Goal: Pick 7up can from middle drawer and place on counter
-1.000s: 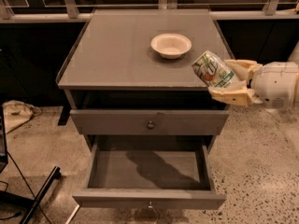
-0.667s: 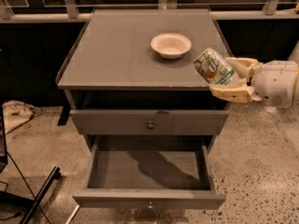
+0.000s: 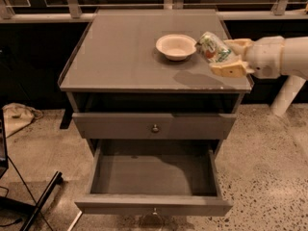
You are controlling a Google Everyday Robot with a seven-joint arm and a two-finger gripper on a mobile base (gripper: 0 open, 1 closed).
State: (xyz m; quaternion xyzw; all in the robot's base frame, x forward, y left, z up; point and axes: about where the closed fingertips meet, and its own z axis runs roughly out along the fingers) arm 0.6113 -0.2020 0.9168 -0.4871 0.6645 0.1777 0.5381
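The gripper (image 3: pixel 232 57) grasps the tilted 7up can (image 3: pixel 213 47) just right of the white bowl (image 3: pixel 176 46), over the counter (image 3: pixel 120 52). The middle drawer (image 3: pixel 153 174) stands open well below the bowl.

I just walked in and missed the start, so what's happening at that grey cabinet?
The robot's hand grips the 7up can, tilted, over the right side of the counter, beside a white bowl. The can is not yet set down. Below, the middle drawer stands pulled open with nothing visible inside.
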